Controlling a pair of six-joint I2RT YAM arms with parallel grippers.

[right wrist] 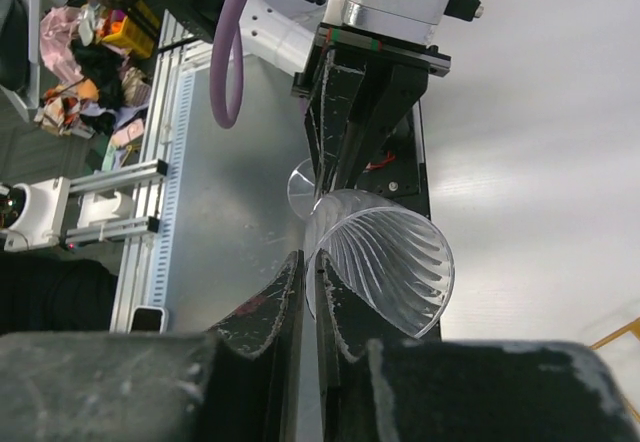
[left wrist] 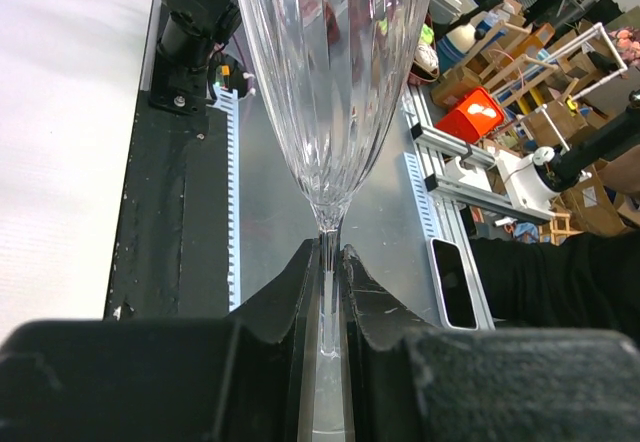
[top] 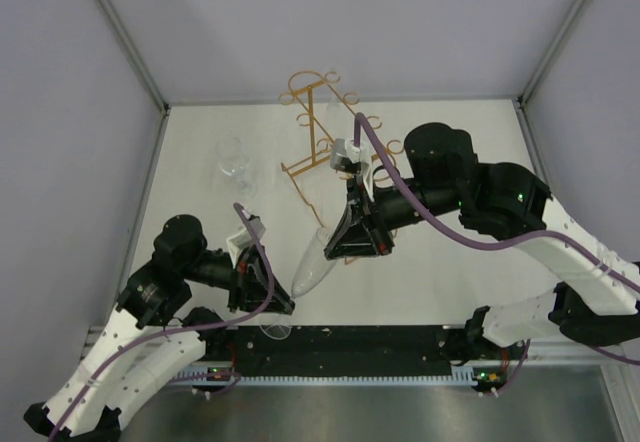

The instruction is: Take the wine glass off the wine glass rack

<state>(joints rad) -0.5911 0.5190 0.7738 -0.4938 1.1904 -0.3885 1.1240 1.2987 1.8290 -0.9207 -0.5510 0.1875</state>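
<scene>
The wine glass (top: 312,267) is clear with a fluted bowl and is held off the table, tilted, near the front edge. My left gripper (top: 272,302) is shut on its thin stem, which shows between the jaws in the left wrist view (left wrist: 328,252), with the bowl (left wrist: 335,82) just beyond. My right gripper (top: 335,252) is at the bowl's rim. In the right wrist view (right wrist: 312,257) its jaws are nearly closed with the edge of the bowl (right wrist: 390,262) between them. The gold wire wine glass rack (top: 325,127) stands at the back, apart from the glass.
A second clear glass (top: 235,167) stands on the white table left of the rack. Grey walls and metal frame posts enclose the table. The black base rail (top: 340,347) runs along the near edge under the held glass. A corner of the rack shows in the right wrist view (right wrist: 625,334).
</scene>
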